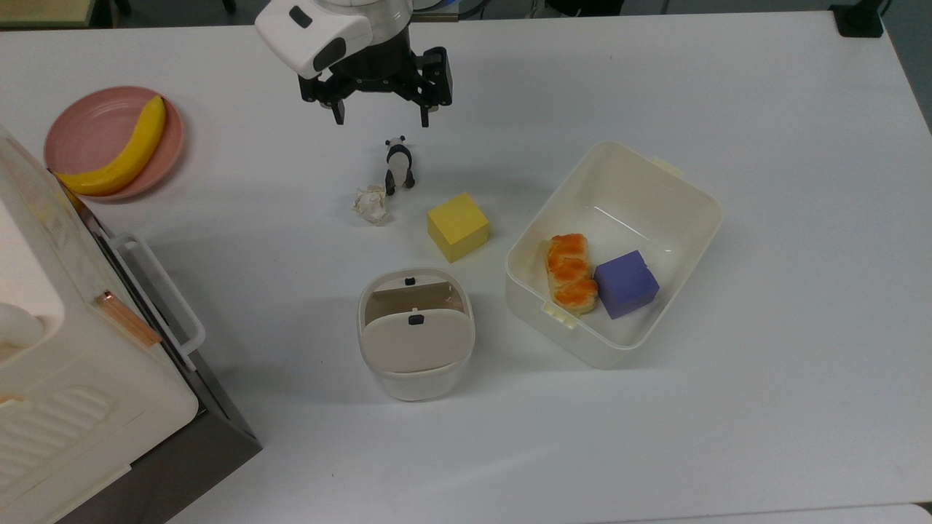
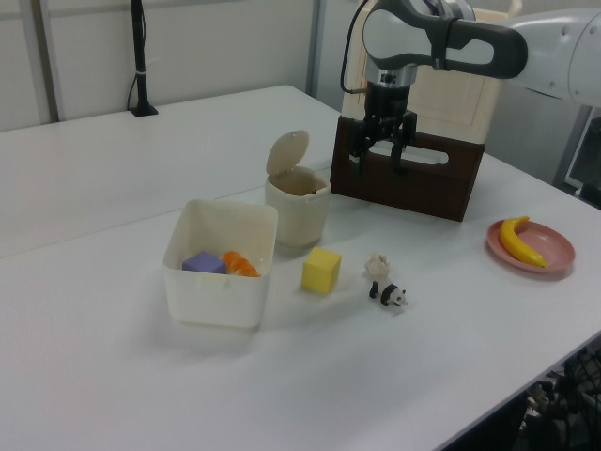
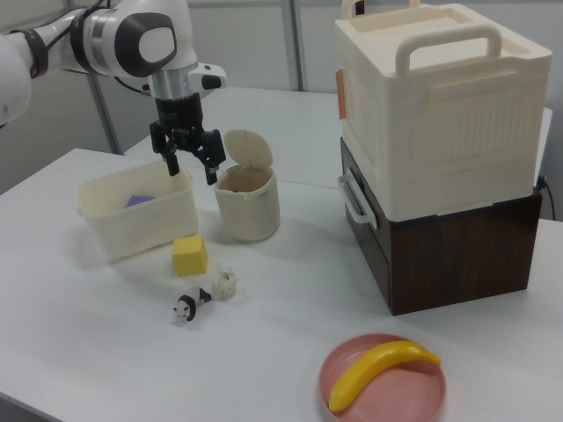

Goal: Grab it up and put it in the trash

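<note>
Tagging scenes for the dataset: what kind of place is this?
Most likely a robotics lab tabletop, not a home. A white table carries staged props: yellow cube, panda figurine, banana on a pink plate. The arm's open tool hangs above them.

The paper wad (image 1: 372, 204) I'm after is small, off-white and wrinkled into a lump, lying loose on the white bench (image 1: 728, 94). In the top view it sits just left of the panda figurine (image 1: 398, 164) (near it, whether touching I cannot tell) and up-left of the yellow cube (image 1: 458, 226), which is bigger than it. The trash bin (image 1: 416, 335) is cream-white and rounded, standing upright below the wad in the top view, well apart from it. Its swing flap, with a small black dot, is tipped open.
</note>
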Tool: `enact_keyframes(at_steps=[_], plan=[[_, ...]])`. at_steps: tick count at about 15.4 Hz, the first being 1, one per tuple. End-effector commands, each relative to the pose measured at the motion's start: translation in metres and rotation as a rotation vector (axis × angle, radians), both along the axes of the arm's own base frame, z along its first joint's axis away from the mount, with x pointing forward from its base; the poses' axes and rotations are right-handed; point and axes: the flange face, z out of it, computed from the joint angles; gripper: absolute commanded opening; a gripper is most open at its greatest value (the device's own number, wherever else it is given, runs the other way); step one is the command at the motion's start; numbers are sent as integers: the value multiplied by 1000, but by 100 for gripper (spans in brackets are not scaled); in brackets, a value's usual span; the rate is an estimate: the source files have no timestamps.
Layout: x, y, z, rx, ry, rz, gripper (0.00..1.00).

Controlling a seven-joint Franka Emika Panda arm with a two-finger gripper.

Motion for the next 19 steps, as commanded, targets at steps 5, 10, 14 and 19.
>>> enact_keyframes(at_steps=[5, 10, 14, 19], plan=[[-5, 4, -6, 3, 23, -17, 100], [-6, 4, -6, 3, 28, -17, 100], [-4, 5, -8, 1, 25, -14, 100], [-6, 2, -26, 4, 65, 32, 100]])
